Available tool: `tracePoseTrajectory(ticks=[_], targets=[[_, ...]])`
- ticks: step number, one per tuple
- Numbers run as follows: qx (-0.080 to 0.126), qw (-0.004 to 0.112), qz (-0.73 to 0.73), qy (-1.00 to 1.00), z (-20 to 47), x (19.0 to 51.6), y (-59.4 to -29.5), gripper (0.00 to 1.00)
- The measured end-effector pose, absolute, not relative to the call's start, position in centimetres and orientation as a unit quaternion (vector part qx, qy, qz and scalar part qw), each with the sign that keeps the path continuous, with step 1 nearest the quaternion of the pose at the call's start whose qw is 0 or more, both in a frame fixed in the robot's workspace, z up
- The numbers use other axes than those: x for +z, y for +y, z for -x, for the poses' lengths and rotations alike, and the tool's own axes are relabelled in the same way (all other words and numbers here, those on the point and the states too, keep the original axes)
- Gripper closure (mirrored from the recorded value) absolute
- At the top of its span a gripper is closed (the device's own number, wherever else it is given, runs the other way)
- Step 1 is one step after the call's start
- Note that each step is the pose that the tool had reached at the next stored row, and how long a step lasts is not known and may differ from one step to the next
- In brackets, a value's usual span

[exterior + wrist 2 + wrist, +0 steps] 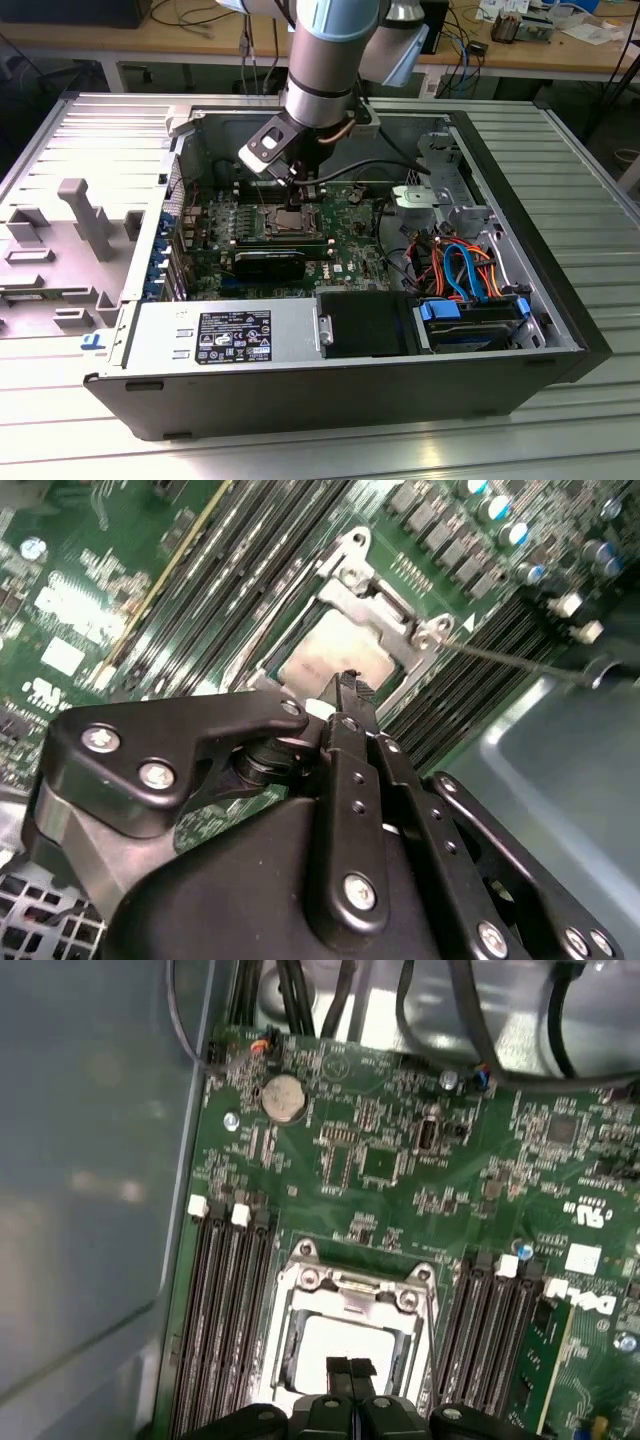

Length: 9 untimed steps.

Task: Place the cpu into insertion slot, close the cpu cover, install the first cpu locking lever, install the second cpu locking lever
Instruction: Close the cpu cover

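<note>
ok so, the cpu (pixel 345 1345) is sitting flat in the insertion slot (pixel 287 1355), pale metal top facing up, roughly mid-board; as far as I can judge that step is done, since it lies level in the socket and nothing's holding it; the cpu cover (pixel 352 1285) looks folded down around it, a silvery frame with the chip showing through the window; can't swear it's fully seated though; in the second wrist view a thin wire lever (pixel 500 658) runs out from the socket corner, and it looks unlatched to me, which would explain why the frame isn't clamped yet.

The gripper (pixel 351 1368) hangs right over one edge of the socket with its pincer pinched narrow, the two tips together and nothing between them; my read is it's closed like that so it works as a single poking finger for pushing on the frame or a lever, not for grabbing; whether the tips actually touch the metal I can't tell.

Either side of the socket run the long black memory slots (pixel 225 1330), so there's not much room; another good reason for slim closed tips; all of it sits on the green motherboard (pixel 400 1160), lying flat in the open computer case (pixel 300 400), which is why the arm comes in from above in the exterior view.
</note>
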<state>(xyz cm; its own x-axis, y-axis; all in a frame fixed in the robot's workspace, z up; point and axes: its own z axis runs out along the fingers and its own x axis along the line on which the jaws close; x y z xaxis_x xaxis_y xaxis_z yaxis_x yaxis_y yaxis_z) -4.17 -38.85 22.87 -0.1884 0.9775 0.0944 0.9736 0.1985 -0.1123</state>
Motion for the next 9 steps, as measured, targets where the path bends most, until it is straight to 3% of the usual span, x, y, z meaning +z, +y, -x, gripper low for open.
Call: tracePoseTrajectory(ticks=[9], targets=[[0.013, 0.072, 0.632, -0.772, 5.8, 21.8, -38.9, 0.89]])
